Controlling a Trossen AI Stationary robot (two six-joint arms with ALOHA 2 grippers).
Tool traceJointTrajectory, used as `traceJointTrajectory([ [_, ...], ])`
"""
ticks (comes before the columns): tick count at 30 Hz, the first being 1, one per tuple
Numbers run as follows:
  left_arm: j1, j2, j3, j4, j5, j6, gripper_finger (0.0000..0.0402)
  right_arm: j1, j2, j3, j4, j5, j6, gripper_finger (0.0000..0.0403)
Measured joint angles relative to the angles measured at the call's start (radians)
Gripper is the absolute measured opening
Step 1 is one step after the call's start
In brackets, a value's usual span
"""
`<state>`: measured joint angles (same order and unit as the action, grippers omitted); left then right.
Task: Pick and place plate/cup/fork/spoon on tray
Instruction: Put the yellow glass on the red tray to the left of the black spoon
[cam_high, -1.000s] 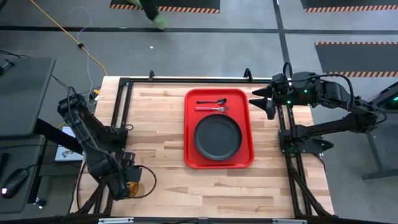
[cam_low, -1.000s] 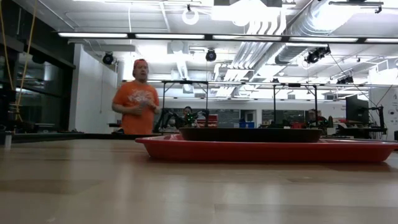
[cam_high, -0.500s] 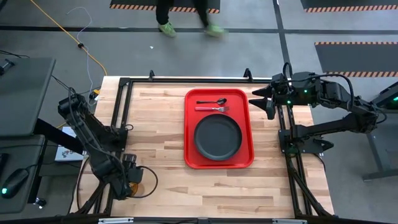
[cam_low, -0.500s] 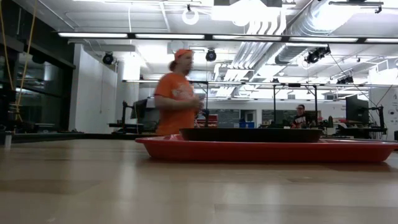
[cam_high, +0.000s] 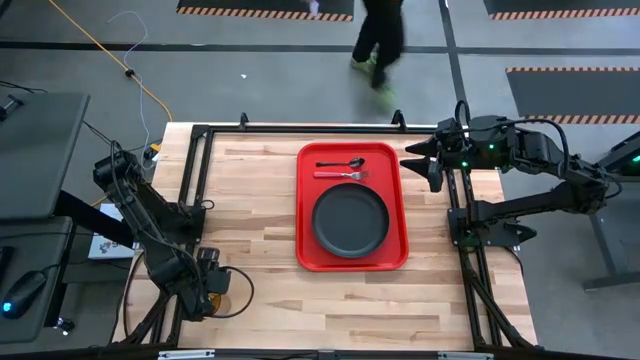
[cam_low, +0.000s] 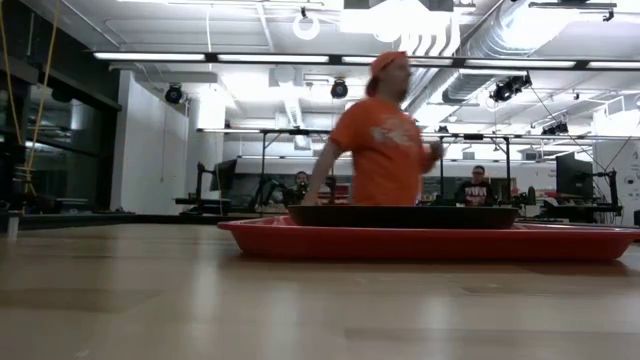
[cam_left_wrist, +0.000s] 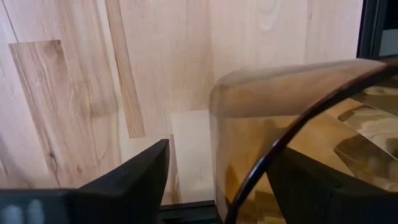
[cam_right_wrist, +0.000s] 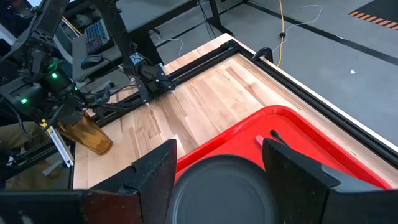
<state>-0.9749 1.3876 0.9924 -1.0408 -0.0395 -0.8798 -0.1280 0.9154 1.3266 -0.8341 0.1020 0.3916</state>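
Note:
The red tray (cam_high: 305, 200) lies mid-table and holds the dark plate (cam_high: 349, 220) on its near part. The dark spoon (cam_high: 340, 163) and the red-handled fork (cam_high: 340, 174) lie side by side on its far part. The amber cup (cam_high: 217, 286) stands on the table near the front left corner. My left gripper (cam_high: 205, 290) is open at the cup. In the left wrist view (cam_left_wrist: 221, 152) one finger (cam_left_wrist: 134, 177) stands clear beside the cup (cam_left_wrist: 267, 118), and the other (cam_left_wrist: 323, 186) shows through its amber wall. My right gripper (cam_high: 418, 160) is open and empty past the tray's far right corner. My left gripper is at the cup's upper part (cam_left_wrist: 249, 143). One finger stands apart from the wall with a gap showing. The other finger lies behind or inside the translucent wall, and I cannot tell whether it touches the cup.
A black frame (cam_high: 195, 180) runs along the table's left, far and right edges. Bare wood lies between the cup and the tray. A person in an orange shirt (cam_low: 385, 150) walks past beyond the table's far edge.
The person has walked behind the table from the left toward the right. The tray, the plate, the fork, the spoon and my right gripper have kept still.

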Motion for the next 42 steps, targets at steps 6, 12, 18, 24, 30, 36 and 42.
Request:
traceJointTrajectory([
  [6,0.000,0.000,0.000,0.000,0.000,-0.007,0.0168,0.000,0.000,0.000,0.000,0.000,0.000,0.0229],
  [12,0.000,0.000,0.000,-0.001,0.001,-0.008,0.0063,0.000,0.000,0.000,0.000,0.000,-0.007,0.0229],
  [18,0.000,0.000,0.015,-0.007,0.003,-0.008,0.0011,0.000,0.000,0.000,0.000,0.000,-0.008,0.0229],
  [24,0.040,-0.038,0.058,-0.018,0.010,-0.008,0.0006,0.000,0.000,0.000,0.000,0.000,-0.008,0.0229],
  [30,0.160,-0.101,0.136,-0.069,0.010,0.037,0.0004,0.000,0.000,0.000,0.000,0.000,-0.008,0.0229],
  [36,0.350,-0.109,0.260,-0.113,0.007,0.187,0.0003,0.000,0.000,0.000,0.000,0.000,-0.008,0.0229],
  [42,0.553,-0.069,0.380,-0.123,-0.025,0.362,0.0002,0.000,0.000,0.000,0.000,0.000,-0.007,0.0229],
])
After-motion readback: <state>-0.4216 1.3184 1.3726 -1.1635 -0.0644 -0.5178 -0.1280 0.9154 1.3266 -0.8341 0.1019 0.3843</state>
